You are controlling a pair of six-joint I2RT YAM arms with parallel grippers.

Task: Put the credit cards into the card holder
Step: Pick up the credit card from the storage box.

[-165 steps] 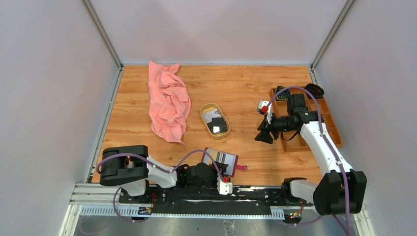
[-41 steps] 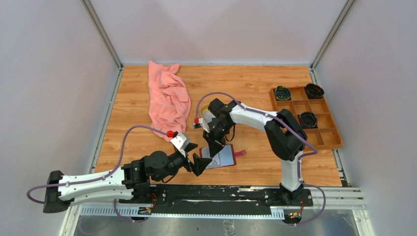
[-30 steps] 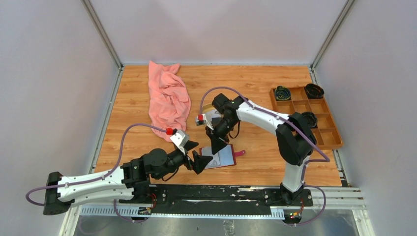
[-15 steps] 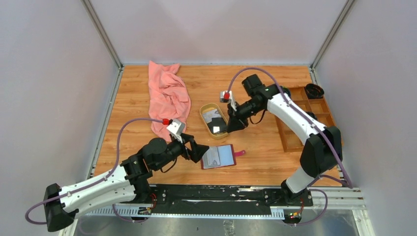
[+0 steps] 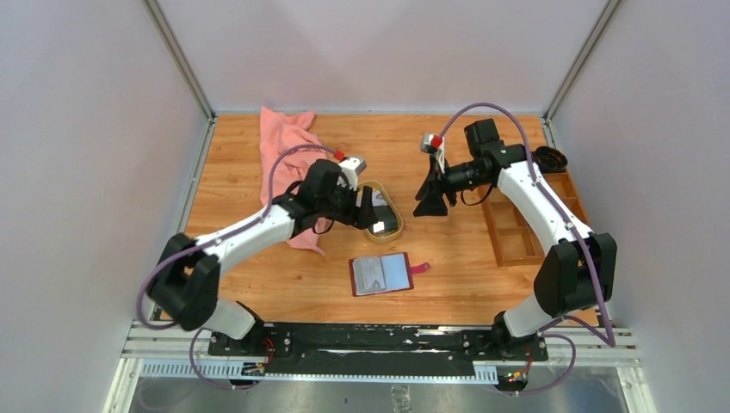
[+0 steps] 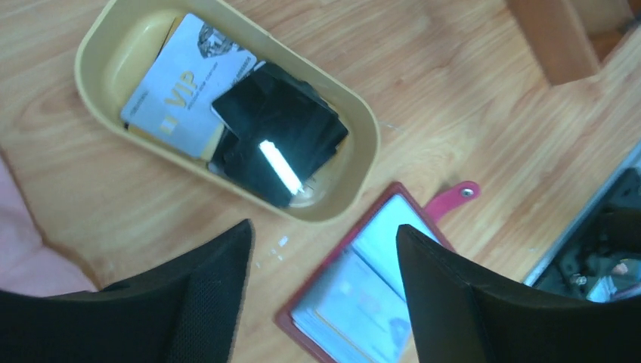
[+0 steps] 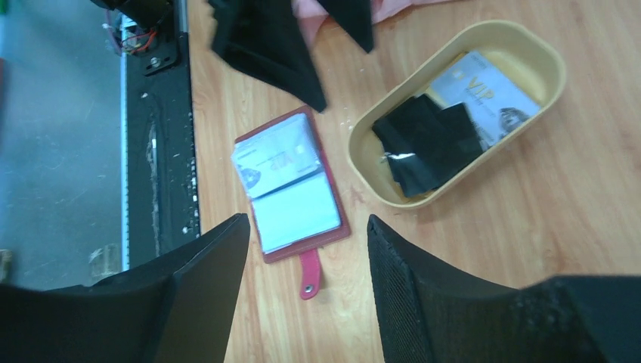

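Credit cards (image 6: 276,144) lie heaped in the tan dish (image 6: 132,57) straight ahead of the left gripper (image 6: 323,231), whose fingers stand apart with nothing between them. A second ago that arm waited at the near side, beside the card holder (image 5: 383,274); it has since swung farther out and now hangs over the dish. The right gripper (image 7: 308,219) was then down at the holder, almost clenched; now it has drawn off to the right, released and empty. A pale card (image 7: 276,160) lies in one pocket of the open holder, so one card looks delivered, and the left arm seems set to take the next. Several black cards and a white VIP card (image 6: 185,94) are left in the dish, so most of the job probably remains.

The holder lies open on the wooden table (image 5: 482,284), nearer than the dish and apart from it. A pink cloth (image 5: 288,163) lies crumpled at the far left, and a wooden compartment tray (image 5: 516,245) sits at the right edge. Pale grey walls (image 5: 86,129) close three sides, and a black rail (image 5: 344,340) runs along the near edge.
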